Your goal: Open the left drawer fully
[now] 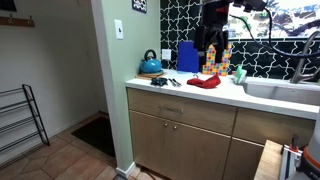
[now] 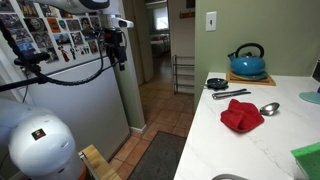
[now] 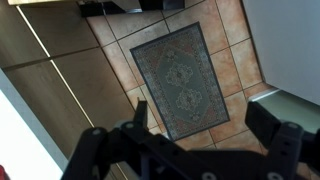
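In an exterior view, the left drawer (image 1: 181,106) sits in the top row of the cabinet under the bench (image 1: 215,97). Its flat wooden front lies flush with the fronts beside it, so it is closed, and I judge that the task is not yet begun. The arm (image 1: 215,22) stands high above the bench, well apart from the drawer's small metal handle (image 1: 172,109). The approach, the grasp on the handle and the whole pull are all left to do. On the pale, smooth bench there are a rounded teal kettle (image 1: 150,64) and a crumpled red cloth (image 1: 205,82).

In an exterior view along the bench, the end effector (image 2: 118,52) hangs in the air over the floor, near a white refrigerator (image 2: 95,95), and it holds nothing. The drawer is not seen here. A shiny metal spoon (image 2: 265,108) lies just beside the soft cloth.

The wrist view looks down on brown floor tiles (image 3: 235,40) and a rectangular patterned rug (image 3: 180,75). The dark fingers (image 3: 143,112) stand wide apart, with nothing between them. Wooden cabinet fronts (image 3: 40,90) with fine grain fill the left side; which one is the drawer I cannot tell.
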`<state>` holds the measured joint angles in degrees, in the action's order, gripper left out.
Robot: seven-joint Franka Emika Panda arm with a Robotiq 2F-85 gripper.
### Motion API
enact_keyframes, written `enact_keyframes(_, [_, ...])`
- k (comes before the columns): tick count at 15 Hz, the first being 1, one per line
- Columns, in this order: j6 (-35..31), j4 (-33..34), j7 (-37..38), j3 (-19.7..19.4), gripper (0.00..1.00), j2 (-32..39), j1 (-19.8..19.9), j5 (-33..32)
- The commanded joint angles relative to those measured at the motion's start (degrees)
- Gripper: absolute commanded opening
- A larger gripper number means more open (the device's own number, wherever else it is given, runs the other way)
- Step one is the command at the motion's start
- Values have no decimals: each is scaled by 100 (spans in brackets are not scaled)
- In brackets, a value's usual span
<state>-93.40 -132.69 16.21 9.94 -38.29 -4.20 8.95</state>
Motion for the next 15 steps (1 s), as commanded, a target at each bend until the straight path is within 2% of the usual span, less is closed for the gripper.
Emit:
enact_keyframes(1, [-212, 23, -37, 84, 100, 258, 56, -105])
enact_keyframes(7, [-1358, -9, 25, 329, 100, 1179, 119, -865])
enact_keyframes(12, [-2351, -79, -61, 217, 100, 1931, 141, -1571])
enact_keyframes(15, [-2963, -176, 88, 172, 100, 2337, 266, -2218])
